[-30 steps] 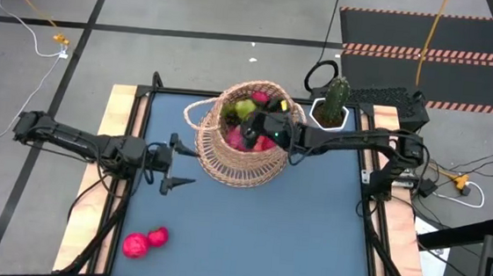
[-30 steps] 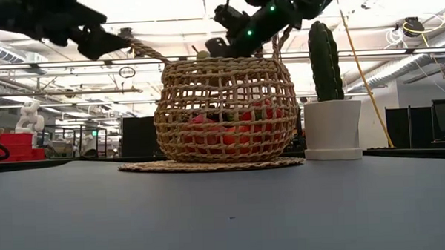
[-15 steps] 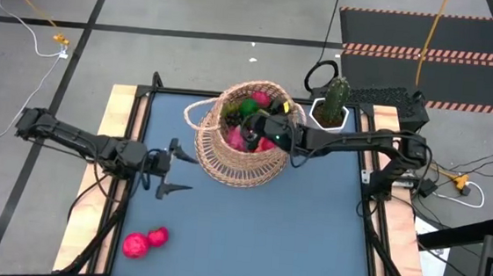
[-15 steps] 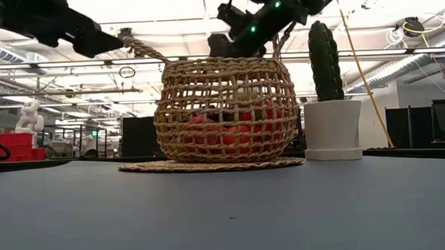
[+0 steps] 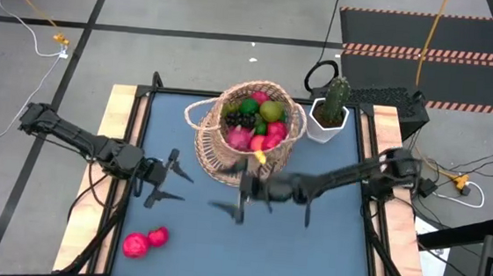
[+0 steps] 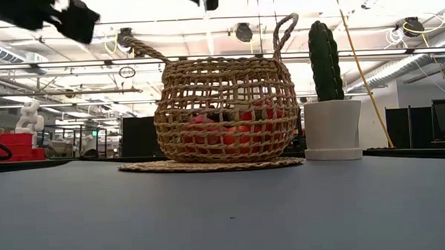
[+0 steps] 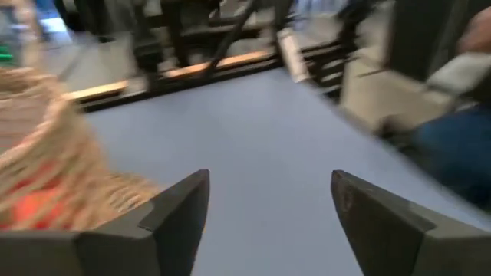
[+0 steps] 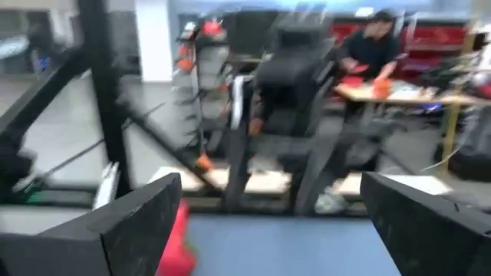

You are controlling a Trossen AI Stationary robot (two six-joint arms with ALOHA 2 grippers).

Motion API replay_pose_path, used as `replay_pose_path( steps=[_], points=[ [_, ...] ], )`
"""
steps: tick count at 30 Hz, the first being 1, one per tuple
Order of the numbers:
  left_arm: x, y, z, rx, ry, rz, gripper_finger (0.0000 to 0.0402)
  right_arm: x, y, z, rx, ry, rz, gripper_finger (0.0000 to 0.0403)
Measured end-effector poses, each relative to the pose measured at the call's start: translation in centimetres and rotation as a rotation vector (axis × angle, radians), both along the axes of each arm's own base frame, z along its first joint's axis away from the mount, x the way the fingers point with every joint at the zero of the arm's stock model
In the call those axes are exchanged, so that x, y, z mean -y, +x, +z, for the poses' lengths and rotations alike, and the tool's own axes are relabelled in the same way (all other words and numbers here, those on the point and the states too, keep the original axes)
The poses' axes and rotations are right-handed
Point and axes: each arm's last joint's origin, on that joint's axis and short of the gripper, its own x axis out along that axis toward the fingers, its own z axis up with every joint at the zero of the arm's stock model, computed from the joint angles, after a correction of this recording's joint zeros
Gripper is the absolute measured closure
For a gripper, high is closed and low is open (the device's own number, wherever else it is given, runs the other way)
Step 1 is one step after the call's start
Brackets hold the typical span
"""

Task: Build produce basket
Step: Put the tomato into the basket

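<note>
Basket of tan woven wicker [image 5: 246, 142] sits mid-table with fruit inside; two pink-red toy fruits [image 5: 144, 242] lie loose, nearer the left gripper [image 5: 162, 184], down-table from its fingers. Both it and the right gripper [image 5: 240, 199] are spread wide, empty.

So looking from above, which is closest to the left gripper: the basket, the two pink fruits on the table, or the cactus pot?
From the left gripper:
1. Basket, just beside it, toward the table's middle.
2. Two pink fruits, near the table's front edge.
3. Cactus pot, far corner on the right arm's side.
</note>
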Motion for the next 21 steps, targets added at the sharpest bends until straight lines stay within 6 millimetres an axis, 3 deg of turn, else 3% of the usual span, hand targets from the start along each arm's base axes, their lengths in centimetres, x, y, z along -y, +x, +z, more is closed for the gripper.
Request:
replay_pose_path(
  steps=[4,9,15,21],
  points=[
    [1.7,0.0,1.6,0.006,-0.059,-0.105,0.0166,-2.7,1.8,-2.0,-0.027,0.032,0.051,0.0009],
    [5.0,0.2,2.8,0.019,-0.001,-0.271,0.0216,-6.8,4.3,-3.8,-0.048,0.133,0.150,0.0009],
    [8.5,0.5,3.3,0.025,0.100,-0.267,0.0254,-11.9,5.7,-7.8,-0.109,0.143,0.217,0.0009],
    [10.0,1.0,4.0,0.049,0.189,-0.186,0.0243,-12.7,6.2,-12.2,-0.172,0.016,0.115,0.0009]
  ],
)
